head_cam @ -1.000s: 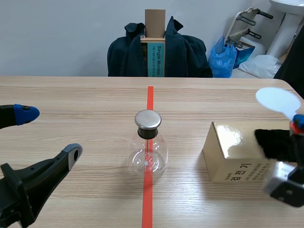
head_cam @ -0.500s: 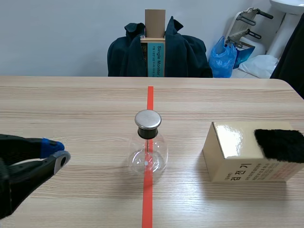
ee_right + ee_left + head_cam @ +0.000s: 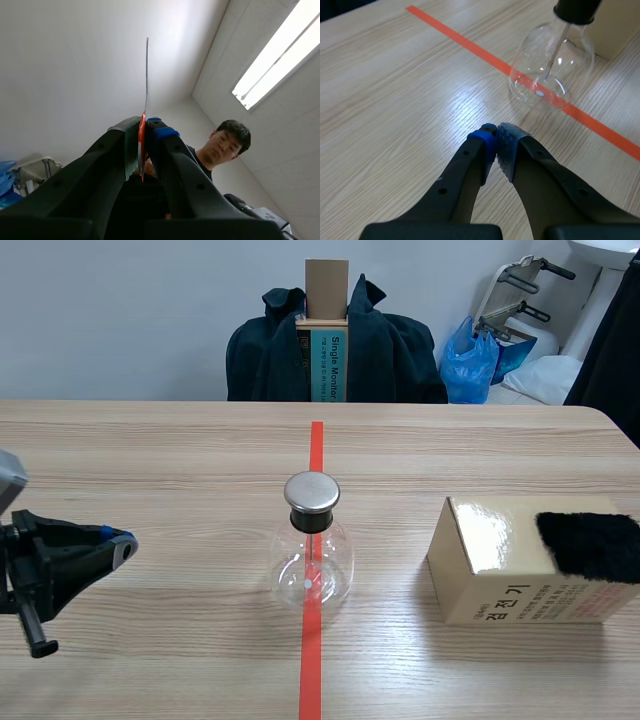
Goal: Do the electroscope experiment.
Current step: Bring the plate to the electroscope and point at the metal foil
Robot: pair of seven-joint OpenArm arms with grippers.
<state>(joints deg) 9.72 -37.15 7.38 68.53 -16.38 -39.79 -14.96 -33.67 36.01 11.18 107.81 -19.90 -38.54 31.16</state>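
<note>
Left fingers (image 3: 484, 147) are pressed together pad to pad with nothing between them, low over the counter (image 3: 150, 440). They are near the electroscope (image 3: 312, 545) but apart from it. That glass flask with its metal cap stands upright on the orange-red tape line, mid-counter. Right fingers (image 3: 117, 150) point up toward the ceiling, clamped on the red stem of a thin white plate (image 3: 147, 75) seen edge-on. Beside the electroscope sits a gold box (image 3: 490, 590) carrying black fur (image 3: 590, 545).

Electroscope flask (image 3: 311, 550): clear glass; cap (image 3: 311, 492) silver, stopper (image 3: 310, 521) black.
Box (image 3: 500, 570): glossy gold, lettered in black.
Fur pad (image 3: 590, 543): black.
Tape line (image 3: 316, 455): orange-red.
Table (image 3: 150, 470): pale wood grain.
Left gripper (image 3: 496, 145): pads (image 3: 485, 140) blue and grey, dotted.
Thin sheet (image 3: 147, 75) at right gripper (image 3: 143, 131): white, red-based.
</note>
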